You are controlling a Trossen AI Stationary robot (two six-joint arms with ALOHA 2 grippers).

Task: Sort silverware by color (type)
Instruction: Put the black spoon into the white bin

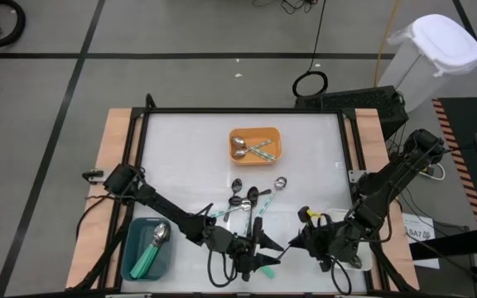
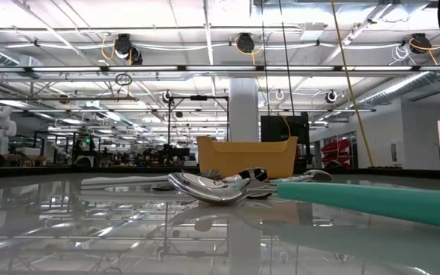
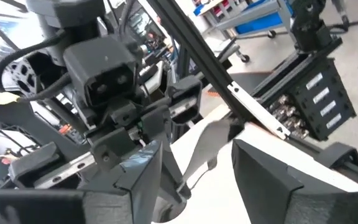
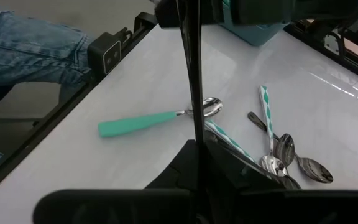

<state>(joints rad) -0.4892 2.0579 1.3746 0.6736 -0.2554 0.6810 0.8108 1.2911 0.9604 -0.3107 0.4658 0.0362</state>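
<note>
The thin black spoon point(image 4: 194, 74) sticks out sideways in the right gripper point(image 4: 195, 163). The fingers are pressed tight on its near end. Its far end reaches across to the left gripper point(image 1: 262, 249), which sits nose to nose with the right one. The left gripper's fingers point(image 3: 145, 180) are spread apart with the spoon's far end between them.

On the table past the right gripper lies a spoon with a fat teal-green handle and a small shiny bowl point(image 4: 160, 122). A little farther off is a heap of smooth silver spoons point(image 4: 286, 151), and one has a green-and-white striped handle point(image 4: 266, 109). Behind the left gripper sits the teal box tray point(image 1: 137, 233) with teal spoons in it. The orange box tray point(image 1: 255, 132) is far out beyond both grippers.

The black spoon is skinny, hard and slippery, and it is held only at one end. It may tip or slide out if the right gripper lets go too soon. The two grippers are so close that they could bump. A dropped spoon would skid on the glossy white table point(image 1: 180, 157).
</note>
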